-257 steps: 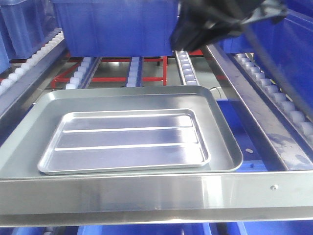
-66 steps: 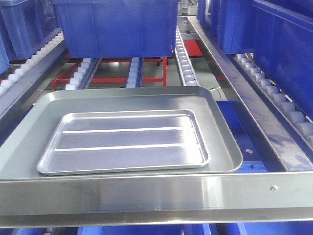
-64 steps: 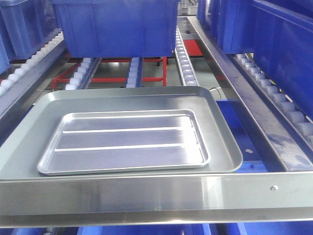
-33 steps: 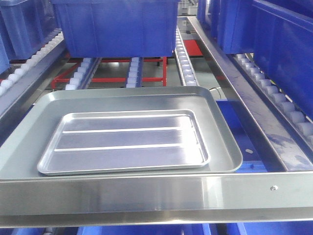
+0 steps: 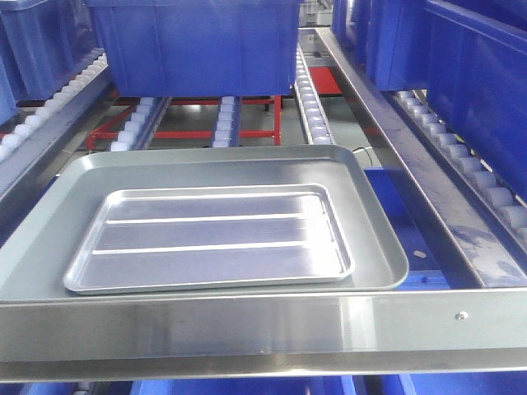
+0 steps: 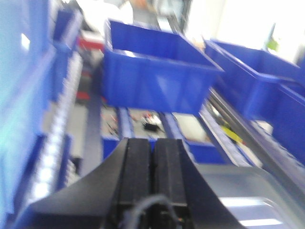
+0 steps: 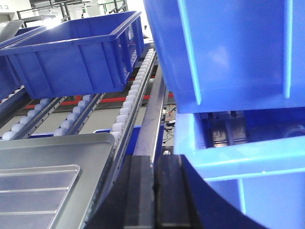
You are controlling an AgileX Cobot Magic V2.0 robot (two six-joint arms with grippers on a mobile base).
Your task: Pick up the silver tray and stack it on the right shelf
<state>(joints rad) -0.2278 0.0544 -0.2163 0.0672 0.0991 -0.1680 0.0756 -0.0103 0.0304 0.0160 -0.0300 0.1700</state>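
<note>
The shiny silver tray [image 5: 210, 239] with two raised ridges lies flat inside a larger dull grey tray [image 5: 375, 239] on the roller shelf [image 5: 309, 103], just behind the broad steel front rail [image 5: 247, 325]. It also shows in the right wrist view [image 7: 33, 191], at the lower left. No gripper shows in the front view. My left gripper [image 6: 153, 148] is shut and empty, up above the shelf, with a corner of the grey tray [image 6: 252, 191] at its lower right. My right gripper [image 7: 154, 164] is shut and empty, to the right of both trays, beside a steel divider rail [image 7: 152, 114].
A blue bin [image 5: 198, 41] sits on the rollers behind the trays. More blue bins stand on the right lane [image 5: 478, 74] and far left [image 5: 37, 41]. Red crossbars [image 5: 189, 132] run below the rollers. A blue bin [image 7: 228, 52] looms close above my right gripper.
A dark arm that hung over the upper right of the shelf 3.9 s ago has left the front view. Over the last second the trays have not moved.
</note>
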